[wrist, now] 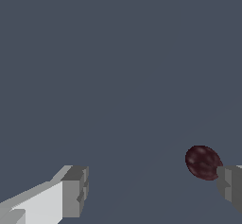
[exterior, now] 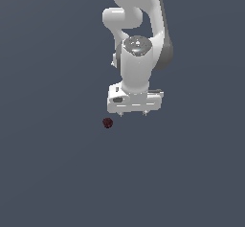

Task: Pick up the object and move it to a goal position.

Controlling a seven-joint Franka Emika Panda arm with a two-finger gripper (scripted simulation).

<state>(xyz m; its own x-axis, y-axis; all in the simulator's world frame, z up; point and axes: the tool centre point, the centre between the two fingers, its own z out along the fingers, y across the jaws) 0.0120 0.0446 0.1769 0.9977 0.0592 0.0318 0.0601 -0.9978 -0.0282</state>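
arm: a white Panda arm (exterior: 139,34) comes down from the top of the exterior view, its wrist pointing straight down at the surface (exterior: 52,173)
claw: the claw (exterior: 132,114) is spread wide and holds nothing; in the exterior view only two short finger tips show under the white hand block, well apart from each other
fingers: in the wrist view two grey pads (wrist: 75,190) stand at opposite sides of the picture with bare surface between them; one sits on a white finger body, the other is cut by the picture's edge
ball: the ball (exterior: 107,123) is a tiny dark maroon roundish thing with a speckled, bumpy skin, much smaller than the hand block
ball place: in the exterior view it lies on the surface just below and to the exterior view's left of the claw, past the block's left corner, not under the gap
ball and claw: in the wrist view the ball (wrist: 203,162) shows just beside one pad, partly overlapping its edge; whether they touch I cannot tell; it is not between the pads
height: how far the claw is above the surface cannot be told
surface: plain dark grey-blue, filling both views, with a faint paler line crossing it in the wrist view
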